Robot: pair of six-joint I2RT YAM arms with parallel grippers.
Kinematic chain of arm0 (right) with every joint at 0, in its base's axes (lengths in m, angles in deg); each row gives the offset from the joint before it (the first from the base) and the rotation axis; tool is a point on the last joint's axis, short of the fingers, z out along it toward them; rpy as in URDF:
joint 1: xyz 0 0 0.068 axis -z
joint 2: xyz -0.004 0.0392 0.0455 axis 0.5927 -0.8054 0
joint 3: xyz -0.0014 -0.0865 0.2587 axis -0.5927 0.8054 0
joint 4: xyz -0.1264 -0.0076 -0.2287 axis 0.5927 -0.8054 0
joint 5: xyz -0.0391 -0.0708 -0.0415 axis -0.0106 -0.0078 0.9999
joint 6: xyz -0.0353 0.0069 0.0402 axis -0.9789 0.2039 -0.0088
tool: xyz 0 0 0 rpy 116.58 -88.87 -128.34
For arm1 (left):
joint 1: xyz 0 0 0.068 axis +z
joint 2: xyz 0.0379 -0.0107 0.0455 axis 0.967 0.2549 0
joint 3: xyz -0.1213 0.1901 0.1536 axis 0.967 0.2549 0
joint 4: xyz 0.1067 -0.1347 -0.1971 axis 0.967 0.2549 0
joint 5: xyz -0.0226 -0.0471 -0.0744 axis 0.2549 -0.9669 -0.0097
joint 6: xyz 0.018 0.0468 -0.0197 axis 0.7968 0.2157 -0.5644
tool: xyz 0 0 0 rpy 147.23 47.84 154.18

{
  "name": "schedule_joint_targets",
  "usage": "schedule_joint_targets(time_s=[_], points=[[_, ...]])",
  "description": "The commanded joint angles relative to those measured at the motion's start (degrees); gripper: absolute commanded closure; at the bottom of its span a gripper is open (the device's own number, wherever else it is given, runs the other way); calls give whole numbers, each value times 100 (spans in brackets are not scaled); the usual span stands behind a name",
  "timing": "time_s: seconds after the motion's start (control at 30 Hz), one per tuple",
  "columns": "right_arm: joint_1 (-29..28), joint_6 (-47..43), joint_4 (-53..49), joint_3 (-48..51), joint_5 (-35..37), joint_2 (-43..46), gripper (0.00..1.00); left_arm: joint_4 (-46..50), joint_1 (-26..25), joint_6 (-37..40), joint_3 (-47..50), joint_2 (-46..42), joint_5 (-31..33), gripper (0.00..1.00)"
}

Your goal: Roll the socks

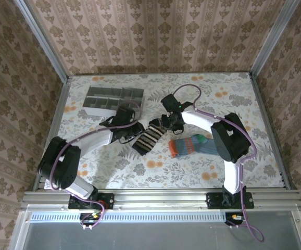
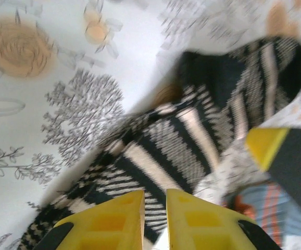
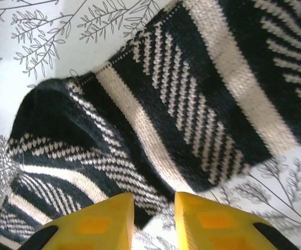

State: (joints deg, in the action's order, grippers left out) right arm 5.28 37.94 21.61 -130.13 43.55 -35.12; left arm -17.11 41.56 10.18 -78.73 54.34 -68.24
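Lying near the striped sock (image 1: pixel 149 138): teal sock (image 1: pixel 195 146), tray (image 1: pixel 114 99).

Hidden, blurred and cropped parts
From above, the black-and-cream striped sock (image 1: pixel 149 138) is covered at its 1 o'clock end by the right gripper (image 1: pixel 167 125); in the blurred left wrist view the teal-grey sock (image 2: pixel 260 208) is cut off at 5 o'clock.
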Motion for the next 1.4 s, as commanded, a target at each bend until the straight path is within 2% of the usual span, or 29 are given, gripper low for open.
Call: schedule_joint_targets(time_s=[0.0, 0.13, 0.3, 0.57, 0.7, 0.83, 0.93, 1.07, 1.17, 1.27, 1.37], points=[[-12, 200, 8, -241, -145, -381, 73, 318, -49, 507, 85, 225, -324, 83], [-29, 182, 3, -337, -344, -665, 74, 322, -236, 137, 416, 142, -492, 86], [-173, -110, -128, -565, -634, -924, 74, 297, -698, -441, 963, -264, -561, 87], [-437, -396, -439, -878, -828, -1211, 74, 328, -1361, -1277, 1308, -640, -630, 87], [-562, -599, -480, -757, -666, -917, 74, 176, -1549, -1558, 1426, -836, -514, 87], [-652, -1046, -406, -388, -118, -50, 68, -408, -1643, -1919, 1672, -1340, -344, 86], [-801, -1626, 84, 278, 410, 1060, 57, -255, -1380, -2058, 1732, -1875, -327, 85], [-1468, -2998, 900, 1496, 1067, 2661, 37, 816, -668, -1785, 1633, -3136, -10, 77], [-2360, -4424, 1412, 2391, 1617, 3348, 35, 1416, 33, -1530, 1671, -3898, -113, 75], [-3120, -5476, 1696, 3117, 1680, 3799, 35, 1672, 649, -1387, 1911, -4204, -535, 83], [-3542, -5919, 1846, 3466, 1772, 3707, 38, 1677, 714, -1320, 2068, -4174, -818, 84]])
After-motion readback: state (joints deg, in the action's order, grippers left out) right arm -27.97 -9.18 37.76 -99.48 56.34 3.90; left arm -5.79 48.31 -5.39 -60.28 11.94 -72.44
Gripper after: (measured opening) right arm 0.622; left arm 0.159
